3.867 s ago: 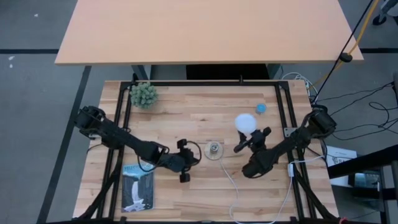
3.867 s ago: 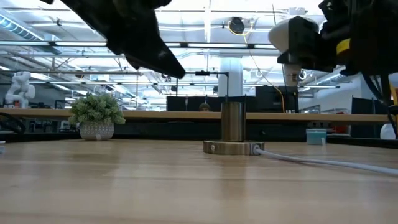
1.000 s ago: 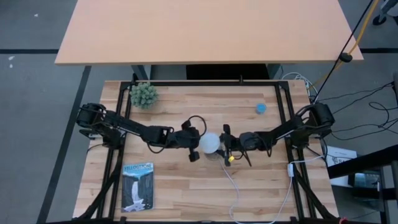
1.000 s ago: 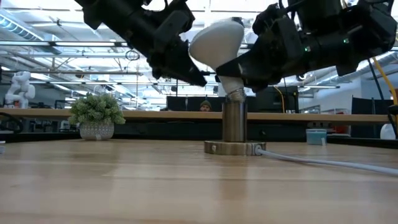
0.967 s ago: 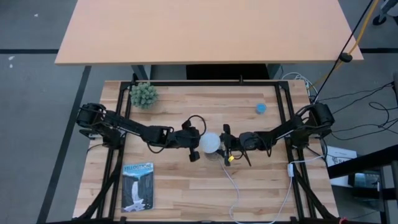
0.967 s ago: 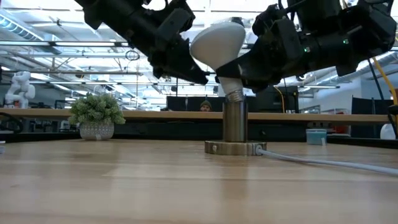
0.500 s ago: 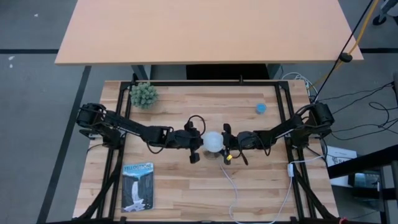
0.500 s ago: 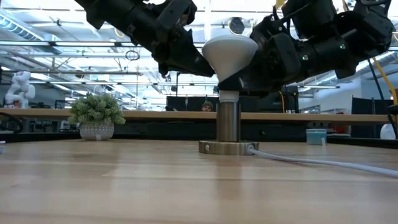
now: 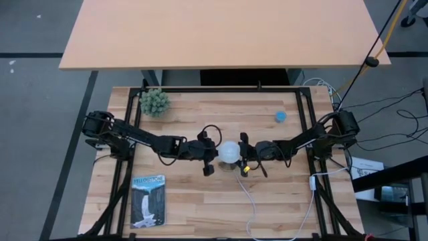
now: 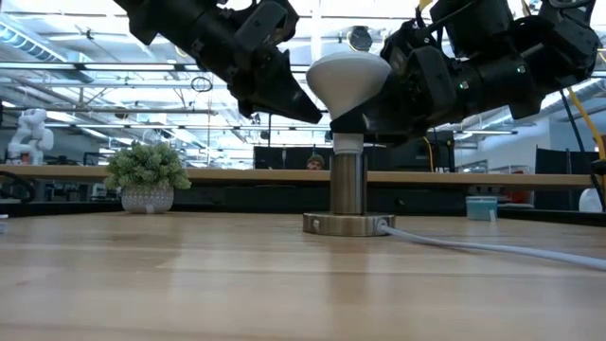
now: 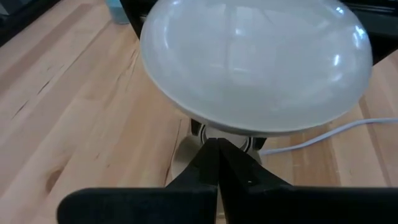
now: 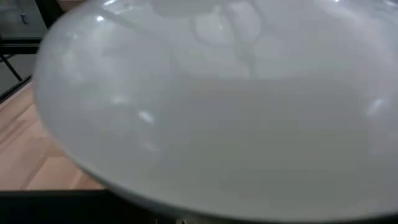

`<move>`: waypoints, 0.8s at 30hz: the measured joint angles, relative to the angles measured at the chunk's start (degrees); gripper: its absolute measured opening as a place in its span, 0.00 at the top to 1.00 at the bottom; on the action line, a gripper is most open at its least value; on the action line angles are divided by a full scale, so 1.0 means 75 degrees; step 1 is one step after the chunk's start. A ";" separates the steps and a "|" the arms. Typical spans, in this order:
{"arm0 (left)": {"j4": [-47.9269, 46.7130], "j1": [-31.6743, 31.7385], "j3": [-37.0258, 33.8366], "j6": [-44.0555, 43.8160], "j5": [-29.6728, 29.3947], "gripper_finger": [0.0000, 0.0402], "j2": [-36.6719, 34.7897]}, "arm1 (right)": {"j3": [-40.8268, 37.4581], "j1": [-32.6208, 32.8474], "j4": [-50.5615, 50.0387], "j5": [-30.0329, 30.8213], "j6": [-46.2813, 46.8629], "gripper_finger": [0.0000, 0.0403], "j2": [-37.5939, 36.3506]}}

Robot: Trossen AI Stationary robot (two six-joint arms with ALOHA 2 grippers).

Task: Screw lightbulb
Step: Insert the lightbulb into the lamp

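The white lightbulb (image 9: 230, 152) stands upright, dome up, with its screw end in the silvery socket (image 10: 347, 180). The socket's round base (image 10: 347, 224) rests on the table near the middle. My right gripper (image 9: 244, 154) comes from the table's right and is part open around the bulb below its dome. In the right wrist view the dome (image 12: 211, 106) fills the picture and hides the fingers. My left gripper (image 9: 215, 156) is shut. It reaches in from the left, and its tips (image 11: 217, 144) are just under the dome, at the bulb's neck. My left gripper's shut fingertips (image 10: 315, 116) slant down from the table's left to the bulb's cone under the dome; I cannot tell whether they touch it. My right gripper has the bulb's cone-shaped body (image 10: 343, 112) between its two fingers (image 10: 374, 118), just under the dome. It comes nearly level from the table's right. The bulb stands upright with its screw end in the socket.
A white cord (image 9: 251, 201) runs from the socket to the near edge. A small potted plant (image 9: 154, 102) stands at the far left and a blue cap (image 9: 281, 116) at the far right. A booklet (image 9: 148, 201) lies near left. Black frame rails line the table's sides.
The lightbulb leaned with its dome toward the table's left and has been tipped upright on the socket in my right gripper's hold. The socket has slid a little toward the table's left.
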 joint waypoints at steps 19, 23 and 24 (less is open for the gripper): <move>-0.0052 -0.0085 0.0000 -0.0044 0.0354 1.00 0.0000 | 0.0000 0.0034 -0.0137 0.0003 0.0003 0.56 -0.0015; -0.0051 -0.0079 0.0000 -0.0050 0.0356 1.00 0.0000 | 0.0000 0.0034 -0.0149 0.0003 0.0077 0.56 -0.0015; -0.0051 -0.0079 0.0000 -0.0050 0.0356 1.00 0.0000 | 0.0000 0.0034 -0.0163 0.0003 0.0173 0.56 -0.0015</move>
